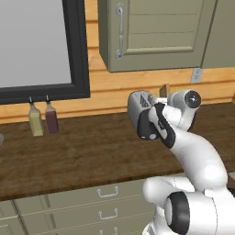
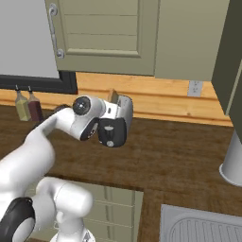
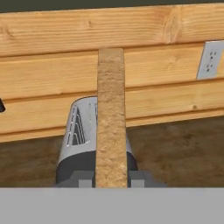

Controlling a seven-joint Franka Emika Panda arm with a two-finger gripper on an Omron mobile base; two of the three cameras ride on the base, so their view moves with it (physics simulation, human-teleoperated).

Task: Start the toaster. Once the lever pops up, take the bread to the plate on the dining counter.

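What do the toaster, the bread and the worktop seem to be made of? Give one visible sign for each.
Toaster: probably brushed metal, silver-grey with a dull sheen, and a dark, plastic-looking end.
Bread: toasted bread, tan with a grainy, crumbly surface.
Worktop: dark wood, or a wood-look finish, with streaky brown grain.

Two small glass bottles, one with yellowish contents and one dark red, stand side by side on the dark brown wood-grain worktop, well to the left of the claw, beneath a black-framed grey window. Above the claw hangs a sage-green panelled wall cupboard with a silver bar handle. A white wall socket sits on the pale plank wall to the claw's right; lower right lie a ribbed steel sink drainer and a pale grey cylinder.
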